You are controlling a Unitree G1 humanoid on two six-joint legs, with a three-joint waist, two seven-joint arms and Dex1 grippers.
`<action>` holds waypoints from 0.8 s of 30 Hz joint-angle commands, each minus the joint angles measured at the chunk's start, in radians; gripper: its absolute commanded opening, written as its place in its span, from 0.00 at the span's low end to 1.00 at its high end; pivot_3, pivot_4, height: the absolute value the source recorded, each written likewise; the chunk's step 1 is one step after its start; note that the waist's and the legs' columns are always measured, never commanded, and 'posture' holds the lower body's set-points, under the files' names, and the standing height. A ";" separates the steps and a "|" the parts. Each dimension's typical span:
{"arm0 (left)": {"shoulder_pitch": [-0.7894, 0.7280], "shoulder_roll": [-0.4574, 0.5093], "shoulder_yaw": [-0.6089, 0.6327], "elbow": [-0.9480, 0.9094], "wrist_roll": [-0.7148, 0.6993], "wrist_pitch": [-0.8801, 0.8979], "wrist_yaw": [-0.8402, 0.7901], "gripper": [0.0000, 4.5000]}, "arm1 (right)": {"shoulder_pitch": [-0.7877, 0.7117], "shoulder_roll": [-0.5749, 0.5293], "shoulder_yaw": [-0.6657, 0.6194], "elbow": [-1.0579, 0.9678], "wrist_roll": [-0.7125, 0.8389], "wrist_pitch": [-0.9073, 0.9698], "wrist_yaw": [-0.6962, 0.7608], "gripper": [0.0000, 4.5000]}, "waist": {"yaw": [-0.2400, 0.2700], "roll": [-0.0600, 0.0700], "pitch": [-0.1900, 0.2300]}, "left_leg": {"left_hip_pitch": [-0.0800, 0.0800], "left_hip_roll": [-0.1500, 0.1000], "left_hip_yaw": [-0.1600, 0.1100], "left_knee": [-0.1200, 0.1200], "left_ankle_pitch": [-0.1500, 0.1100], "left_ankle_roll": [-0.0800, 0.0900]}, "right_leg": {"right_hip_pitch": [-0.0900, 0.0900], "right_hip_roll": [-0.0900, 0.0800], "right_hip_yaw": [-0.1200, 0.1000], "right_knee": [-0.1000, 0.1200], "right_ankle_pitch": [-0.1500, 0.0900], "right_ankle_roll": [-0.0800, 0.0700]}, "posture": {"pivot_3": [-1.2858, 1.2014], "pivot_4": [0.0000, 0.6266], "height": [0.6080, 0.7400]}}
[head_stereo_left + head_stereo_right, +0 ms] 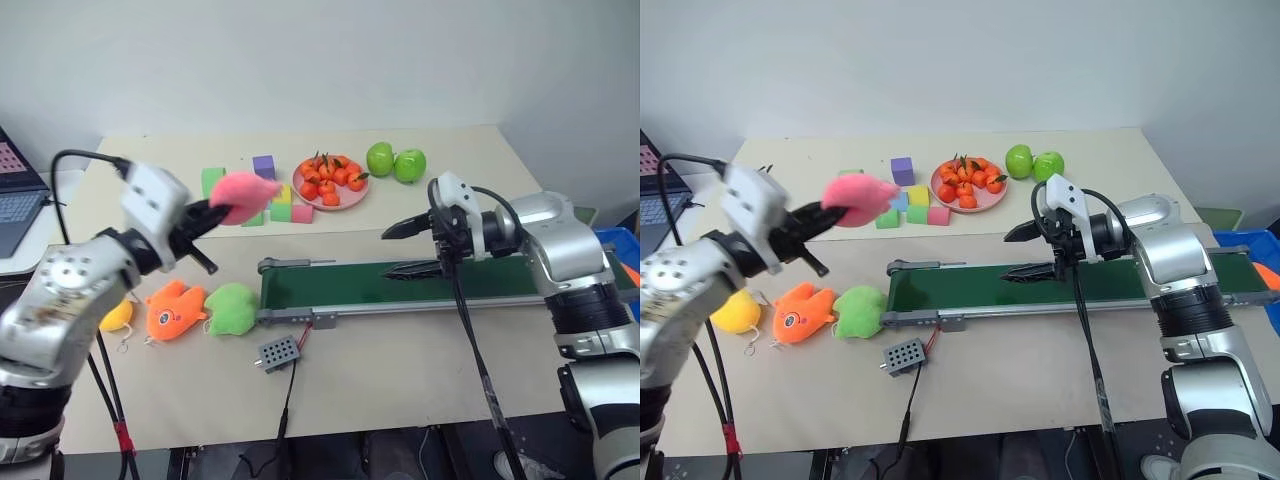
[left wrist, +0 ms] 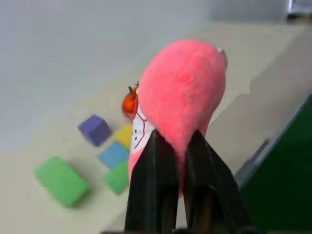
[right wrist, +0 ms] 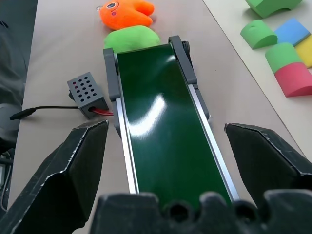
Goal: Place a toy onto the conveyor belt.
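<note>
The pink plush toy [image 1: 245, 192] hangs in the air above the table, beyond and left of the belt's left end. My left gripper [image 1: 215, 212] is shut on its lower edge, and in the left wrist view the two fingers [image 2: 151, 190] pinch the toy [image 2: 183, 97]. The conveyor belt [image 1: 400, 283] is a dark-green strip in a grey frame across the table's middle, with nothing on it. My right gripper [image 1: 398, 252] hovers open just over the belt's middle, pointing toward its left end; its fingers [image 3: 73, 170] straddle the belt [image 3: 156, 112].
An orange plush fish [image 1: 175, 308], a lime-green plush [image 1: 232, 308] and a yellow plush [image 1: 118, 315] lie left of the belt. The wired grey box [image 1: 277, 351] sits in front. Foam blocks [image 1: 280, 208], a plate of small oranges [image 1: 330, 182] and green apples [image 1: 395, 162] lie behind.
</note>
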 commanded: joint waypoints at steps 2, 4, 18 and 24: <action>0.004 0.072 -0.137 0.091 0.472 -0.465 -0.004 0.02 | 0.014 -0.027 -0.050 -0.047 0.009 -0.008 -0.021 1.00 | 0.004 0.000 0.000 | -0.001 0.001 0.001 0.000 0.000 0.000 | 0.000 0.000 -0.001 -0.001 0.000 0.000 | 0.52 0.24 1.00; -0.004 0.078 -0.174 0.146 0.602 -0.598 0.020 0.02 | 0.024 -0.033 -0.057 -0.057 0.013 -0.003 -0.031 1.00 | 0.006 0.000 0.000 | -0.001 0.001 0.002 0.000 0.000 0.000 | 0.000 0.000 -0.001 -0.001 0.000 0.000 | 0.52 0.24 1.00; -0.058 -0.104 -0.258 0.275 0.894 -0.839 0.063 0.02 | 0.080 -0.062 -0.100 -0.136 0.046 0.046 -0.090 1.00 | 0.008 0.001 0.000 | -0.005 0.001 0.003 0.004 -0.002 0.004 | -0.001 0.000 -0.002 -0.002 0.002 0.003 | 0.52 0.24 1.00; -0.090 -0.138 -0.314 0.385 0.948 -0.874 0.030 0.02 | 0.110 -0.076 -0.124 -0.201 0.074 0.109 -0.113 1.00 | 0.006 0.001 0.000 | -0.004 0.001 0.003 0.004 -0.002 0.005 | 0.000 0.000 -0.002 -0.002 0.002 0.003 | 0.52 0.24 1.00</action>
